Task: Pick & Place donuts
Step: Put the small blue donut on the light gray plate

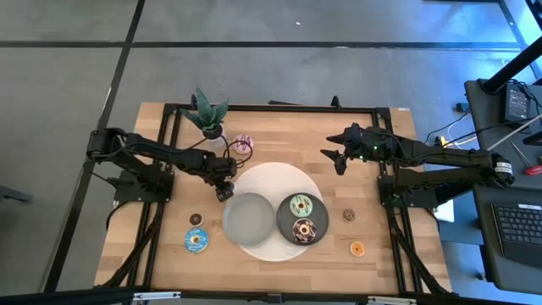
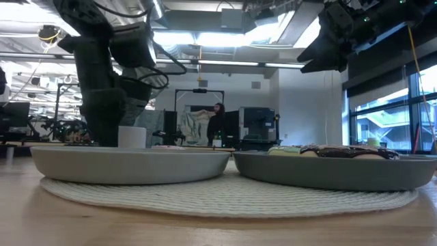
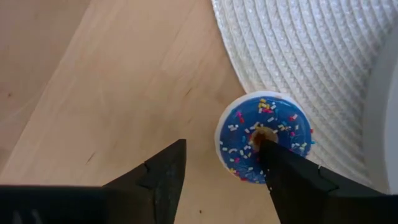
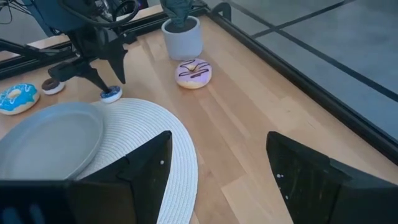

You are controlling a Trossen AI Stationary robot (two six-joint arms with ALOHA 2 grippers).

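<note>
- small blue donut point(image 3: 264, 138): on the table at the mat point(image 3: 298, 56) edge, one finger through its hole.
- left gripper point(image 1: 224, 188): jaws parted, straddling it, apparently to grasp.
- right gripper point(image 1: 337, 158): wide, empty, waiting far right.

— Where do the donuts lie?
— A small blue sprinkled donut point(image 3: 264, 138) lies flat at the mat's edge under my left pincer point(image 3: 217, 168), one finger at its hole. The mint donut point(image 1: 301, 206) and chocolate donut point(image 1: 304, 229) share a plate
</note>
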